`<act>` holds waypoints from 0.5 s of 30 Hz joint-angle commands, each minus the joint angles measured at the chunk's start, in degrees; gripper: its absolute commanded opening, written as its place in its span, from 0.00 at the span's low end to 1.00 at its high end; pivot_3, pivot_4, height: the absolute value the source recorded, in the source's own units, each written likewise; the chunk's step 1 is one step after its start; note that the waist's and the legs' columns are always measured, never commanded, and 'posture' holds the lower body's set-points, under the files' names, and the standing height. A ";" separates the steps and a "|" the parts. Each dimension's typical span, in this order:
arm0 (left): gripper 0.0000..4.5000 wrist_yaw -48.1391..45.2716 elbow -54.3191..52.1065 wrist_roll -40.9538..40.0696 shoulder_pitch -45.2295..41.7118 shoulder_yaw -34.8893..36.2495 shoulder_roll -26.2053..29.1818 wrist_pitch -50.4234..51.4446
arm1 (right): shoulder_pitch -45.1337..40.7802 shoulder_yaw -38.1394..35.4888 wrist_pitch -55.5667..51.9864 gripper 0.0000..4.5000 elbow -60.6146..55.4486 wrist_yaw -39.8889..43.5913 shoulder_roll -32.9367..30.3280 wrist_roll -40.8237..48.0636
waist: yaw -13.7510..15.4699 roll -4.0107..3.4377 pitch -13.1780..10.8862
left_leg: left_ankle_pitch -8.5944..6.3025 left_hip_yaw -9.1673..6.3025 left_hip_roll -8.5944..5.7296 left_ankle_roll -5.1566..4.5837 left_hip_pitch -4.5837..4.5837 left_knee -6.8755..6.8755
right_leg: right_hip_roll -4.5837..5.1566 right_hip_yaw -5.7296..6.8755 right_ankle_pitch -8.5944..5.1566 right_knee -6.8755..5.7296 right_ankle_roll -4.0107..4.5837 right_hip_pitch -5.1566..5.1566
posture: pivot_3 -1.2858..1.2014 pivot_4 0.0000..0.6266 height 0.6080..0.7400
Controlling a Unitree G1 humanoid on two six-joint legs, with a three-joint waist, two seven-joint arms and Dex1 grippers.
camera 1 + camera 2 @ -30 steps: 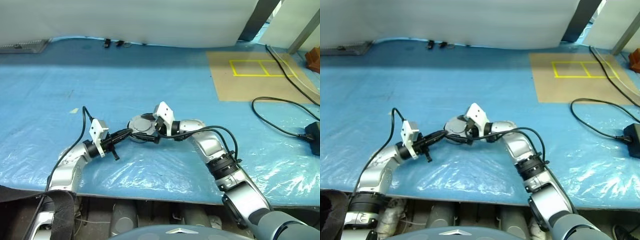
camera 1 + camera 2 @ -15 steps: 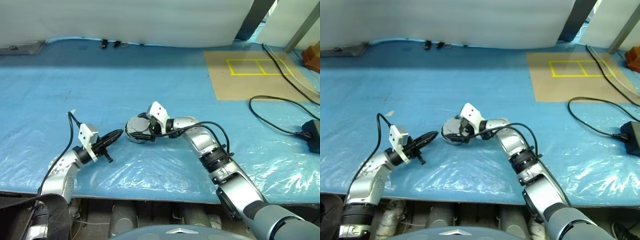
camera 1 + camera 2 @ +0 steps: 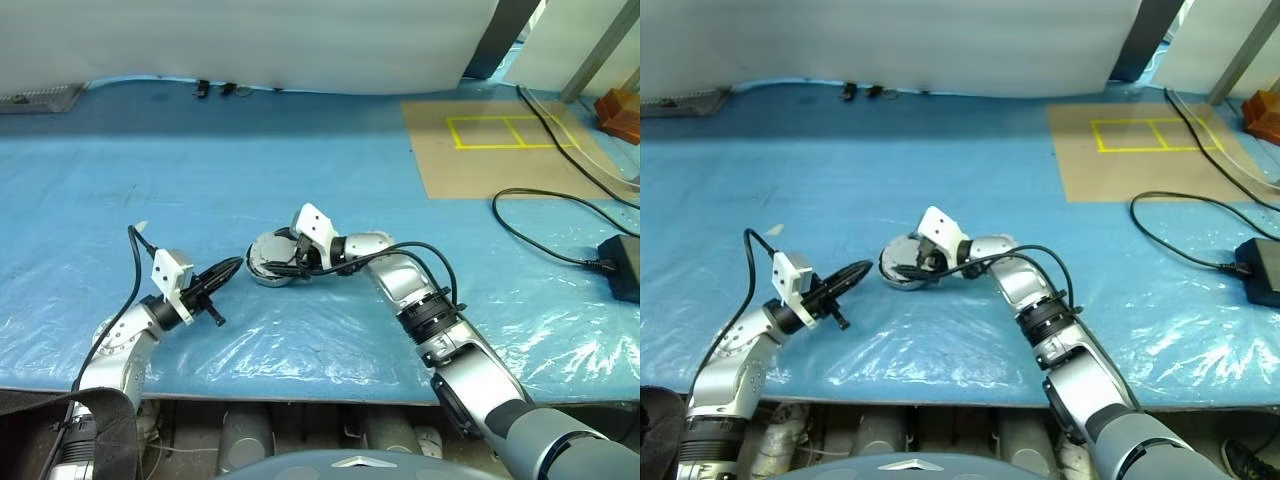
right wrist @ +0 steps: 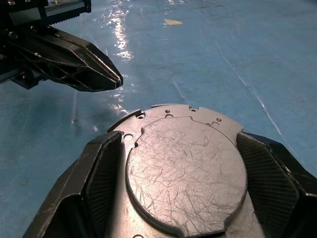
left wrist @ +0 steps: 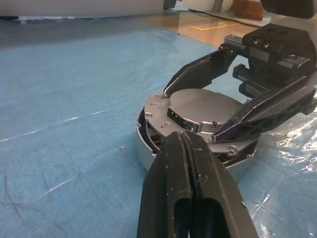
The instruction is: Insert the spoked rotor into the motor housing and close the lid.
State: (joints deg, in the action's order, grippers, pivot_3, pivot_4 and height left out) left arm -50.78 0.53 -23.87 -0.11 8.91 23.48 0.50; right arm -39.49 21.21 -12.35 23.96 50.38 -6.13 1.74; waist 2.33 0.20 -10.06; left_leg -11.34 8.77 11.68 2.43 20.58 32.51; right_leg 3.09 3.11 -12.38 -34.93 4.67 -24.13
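My left gripper (image 5: 190,148) sits nearest, jaws pressed together and empty, tip aimed at the motor housing (image 5: 148,151) just beyond. The lid (image 4: 185,173), a scuffed plain grey metal disc, lies flat on the housing, face up, slightly askew. My right gripper (image 4: 188,188) straddles the lid, ribbed black fingers (image 4: 101,173) at opposite edges. Blue plastic sheeting (image 3: 300,180) covers the bench.
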 commanded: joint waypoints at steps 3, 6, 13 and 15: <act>0.00 1.35 -3.63 -1.52 0.74 1.35 0.60 0.33 | -0.97 0.81 1.63 0.66 1.91 0.42 1.00 -1.19 | -0.09 0.00 0.00 | 0.00 0.01 0.00 0.00 -0.06 0.00 | 0.00 -0.01 0.00 -0.01 0.00 0.03 | 0.52 0.24 1.00; 0.00 2.11 -4.60 -1.71 1.29 1.24 0.46 0.67 | -1.50 0.35 1.89 0.66 2.49 0.50 1.41 -1.00 | -0.16 0.00 0.00 | -0.01 0.00 0.02 0.00 -0.18 -0.01 | 0.00 -0.05 0.01 -0.05 0.02 0.06 | 0.52 0.24 1.00; 0.00 3.82 -5.39 -1.90 2.12 1.41 0.20 0.96 | -3.89 1.12 2.99 0.66 3.38 -1.17 3.10 -3.34 | -0.18 0.00 0.00 | -0.01 0.01 0.03 0.00 -0.38 -0.01 | -0.01 -0.12 0.04 -0.11 0.07 0.13 | 0.52 0.24 1.00; 0.00 4.10 -5.42 -2.00 2.43 1.57 0.26 0.87 | -4.45 1.07 2.57 0.66 4.26 -1.34 3.60 -3.67 | -0.16 0.00 0.00 | -0.01 0.02 0.03 0.00 -0.38 -0.01 | -0.01 -0.12 0.04 -0.12 0.08 0.13 | 0.52 0.24 1.00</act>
State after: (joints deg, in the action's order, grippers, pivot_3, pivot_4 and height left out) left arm -47.08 -2.85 -24.98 2.09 9.01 23.46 1.78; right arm -42.41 21.95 -10.27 28.24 49.53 -3.46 -1.52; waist 2.17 0.20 -10.06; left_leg -11.34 8.79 11.72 2.44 20.20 32.50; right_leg 3.07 2.99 -12.35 -35.04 4.75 -24.00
